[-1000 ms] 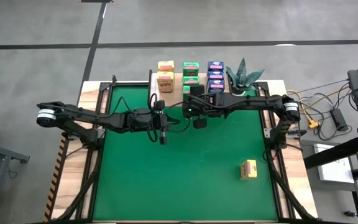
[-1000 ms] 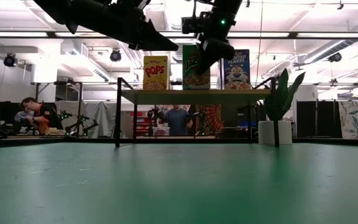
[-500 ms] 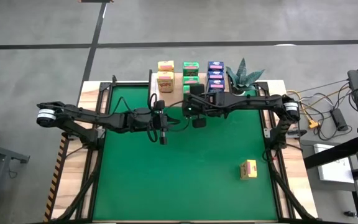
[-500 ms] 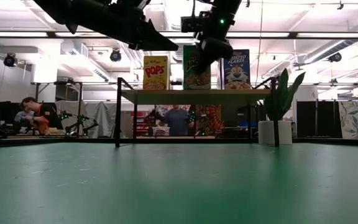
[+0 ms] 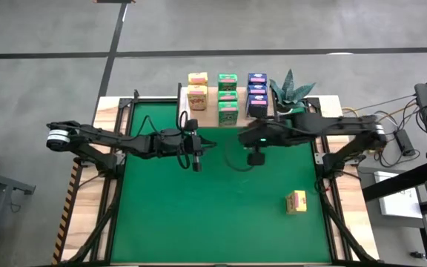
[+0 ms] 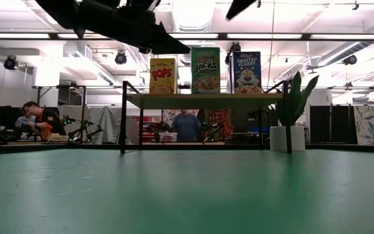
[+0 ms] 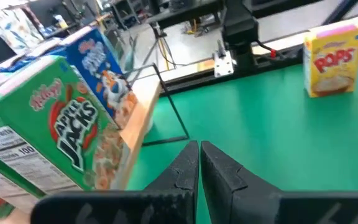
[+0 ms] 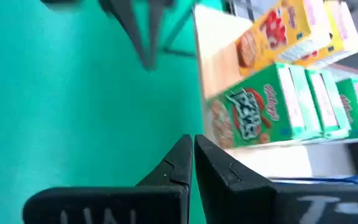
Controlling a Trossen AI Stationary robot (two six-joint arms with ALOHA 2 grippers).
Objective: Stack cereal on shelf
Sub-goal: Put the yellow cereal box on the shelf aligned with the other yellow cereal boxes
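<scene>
So the right arm has backed off from the shelf (image 5: 223, 113) since a second ago. Its right gripper (image 5: 255, 158) was up against the green row and now hangs out over the green mat (image 5: 199, 215), fingers pinched together with nothing in them. The left gripper (image 5: 196, 165) hasn't budged: it's over the mat a bit in front of the shelf's yellow end, also clamped on nothing.

On the shelf, from above, I count two yellow boxes (image 5: 197, 93), three green boxes (image 5: 227, 98) and three blue boxes (image 5: 256, 93), lined up in rows running front to back. From table level the fronts read Pops, Apple Jacks, Frosted Flakes.

The odd one out is the last yellow box (image 5: 296, 201), sitting alone on the mat towards the near right corner, well apart from everything. It looks like it's standing upright, printed front visible in the left wrist camera.

For the next pick, that box lies nearer the right gripper, off to its right and closer to the front edge of the table. The left one is way across. So I'd guess the right arm goes for it, and then the box goes to the yellow row.
</scene>
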